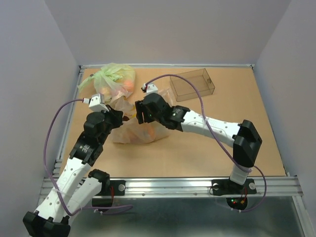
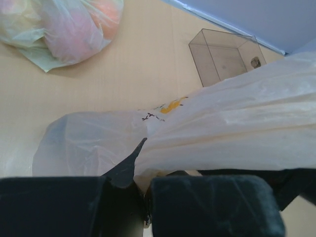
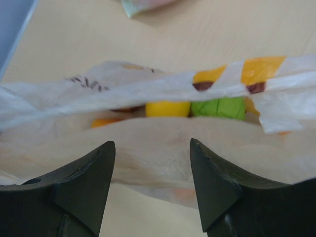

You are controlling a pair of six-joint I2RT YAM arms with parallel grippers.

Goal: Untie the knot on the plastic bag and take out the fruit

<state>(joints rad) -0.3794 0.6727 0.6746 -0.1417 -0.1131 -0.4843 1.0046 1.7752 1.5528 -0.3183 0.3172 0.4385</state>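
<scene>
Tight between closed left gripper jaws, a pinched fold of plastic bag; right gripper jaws wide apart, bag film across the gap, ungripped; yellow and green fruit inside, mid-table

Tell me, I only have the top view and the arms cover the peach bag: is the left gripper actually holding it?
Observer: Yes. The left wrist view shows the left gripper shut on a bunched fold of the plastic bag.
Operator: And the right one?
Observer: The right gripper is open, jaws apart, the bag's film just ahead.
Operator: Any fruit in sight?
Observer: Its camera shows a yellow fruit and a green fruit side by side through a gap in the film.
</scene>
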